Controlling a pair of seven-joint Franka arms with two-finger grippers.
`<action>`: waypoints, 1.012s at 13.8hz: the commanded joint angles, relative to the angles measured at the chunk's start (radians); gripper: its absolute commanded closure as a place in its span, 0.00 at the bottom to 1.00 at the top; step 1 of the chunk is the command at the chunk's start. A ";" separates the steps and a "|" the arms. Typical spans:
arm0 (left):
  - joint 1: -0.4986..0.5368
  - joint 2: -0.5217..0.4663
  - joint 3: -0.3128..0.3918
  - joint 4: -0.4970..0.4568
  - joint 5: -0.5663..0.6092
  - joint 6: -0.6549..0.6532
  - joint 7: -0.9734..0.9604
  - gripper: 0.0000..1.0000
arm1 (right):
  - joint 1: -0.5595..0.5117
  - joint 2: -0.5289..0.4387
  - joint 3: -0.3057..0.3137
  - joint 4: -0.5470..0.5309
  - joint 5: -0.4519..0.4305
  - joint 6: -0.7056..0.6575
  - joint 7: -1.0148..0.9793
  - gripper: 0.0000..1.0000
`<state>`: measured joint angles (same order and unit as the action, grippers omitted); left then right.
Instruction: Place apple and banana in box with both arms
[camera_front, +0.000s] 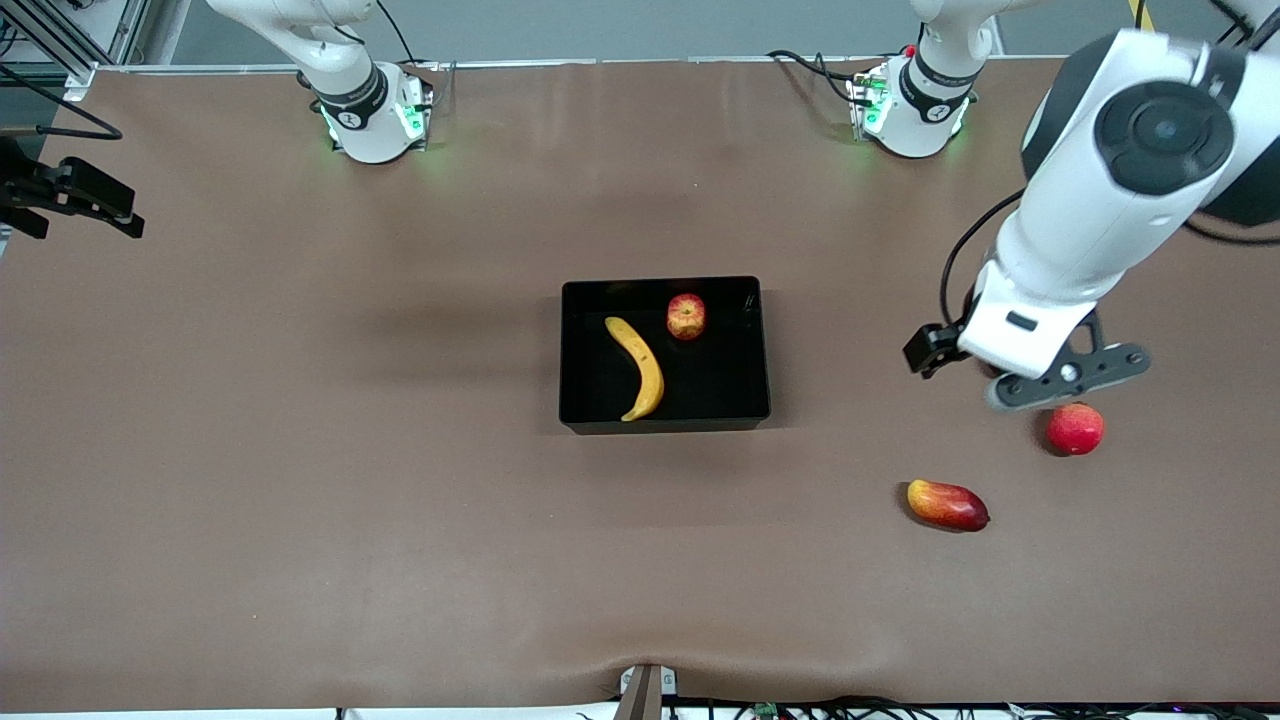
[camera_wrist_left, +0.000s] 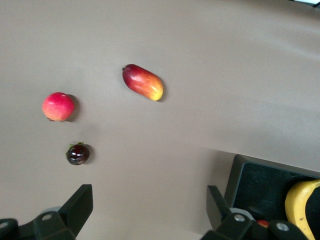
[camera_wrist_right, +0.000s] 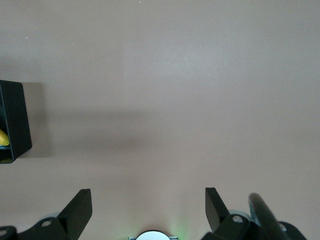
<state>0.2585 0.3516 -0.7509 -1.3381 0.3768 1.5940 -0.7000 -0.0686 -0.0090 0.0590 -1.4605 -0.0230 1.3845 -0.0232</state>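
Note:
The black box (camera_front: 664, 424) stands in the middle of the table. The banana (camera_front: 638, 366) and the apple (camera_front: 686, 316) lie in it, apart from each other. My left gripper (camera_wrist_left: 148, 205) is open and empty, up over the table toward the left arm's end (camera_front: 1040, 385), beside a round red fruit. The left wrist view shows a corner of the box (camera_wrist_left: 265, 182) with the banana's end (camera_wrist_left: 302, 207). My right gripper (camera_wrist_right: 148, 205) is open and empty, over the table's right-arm end (camera_front: 100, 205). The right wrist view shows the box's wall (camera_wrist_right: 12, 122).
A smooth round red fruit (camera_front: 1075, 428) and a red-yellow mango (camera_front: 947, 504) lie toward the left arm's end, nearer the front camera than the box. A small dark fruit (camera_wrist_left: 78, 154) lies beside the round one (camera_wrist_left: 58, 106) and the mango (camera_wrist_left: 143, 82).

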 joint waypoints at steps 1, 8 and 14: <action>0.048 -0.071 -0.005 -0.032 -0.025 -0.015 0.040 0.00 | -0.002 -0.014 0.004 -0.007 0.002 0.002 -0.009 0.00; 0.110 -0.163 0.001 -0.033 -0.128 -0.057 0.182 0.00 | -0.005 -0.008 0.004 -0.003 0.002 0.007 -0.009 0.00; 0.128 -0.187 0.011 -0.035 -0.134 -0.062 0.253 0.00 | -0.004 -0.008 0.004 -0.003 0.002 0.007 -0.009 0.00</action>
<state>0.3609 0.2150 -0.7509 -1.3462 0.2709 1.5408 -0.5146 -0.0684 -0.0090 0.0594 -1.4605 -0.0230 1.3892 -0.0237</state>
